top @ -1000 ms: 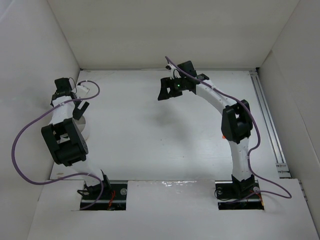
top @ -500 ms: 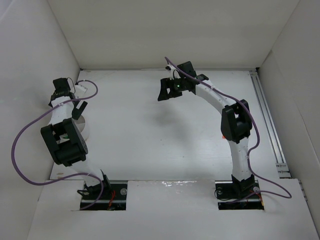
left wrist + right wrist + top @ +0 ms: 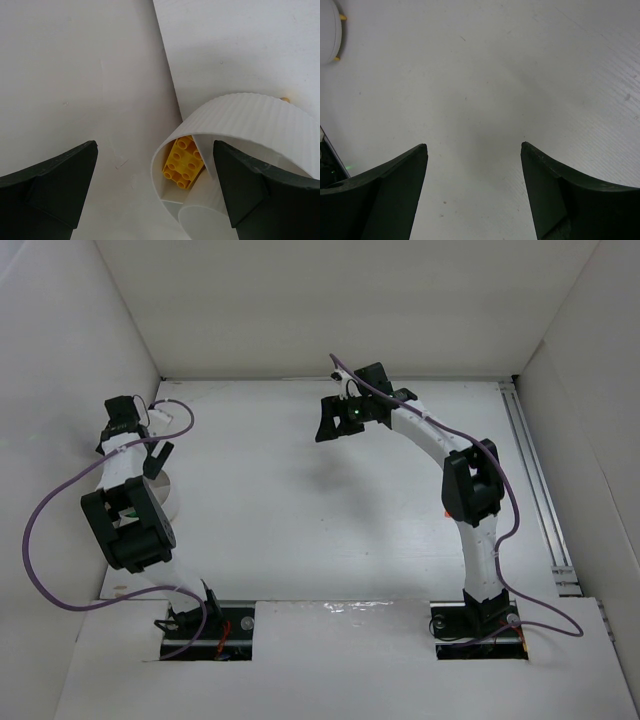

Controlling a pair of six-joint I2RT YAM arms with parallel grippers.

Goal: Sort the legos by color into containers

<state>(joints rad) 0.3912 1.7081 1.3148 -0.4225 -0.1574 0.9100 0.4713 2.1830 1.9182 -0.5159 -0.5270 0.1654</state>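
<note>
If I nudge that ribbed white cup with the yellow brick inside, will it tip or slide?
The ribbed white cup looks thin-walled, so probably light and apt to slide or tip at a nudge. Its wall would likely flex if squeezed. The yellow brick lies loose inside and may shift.
</note>
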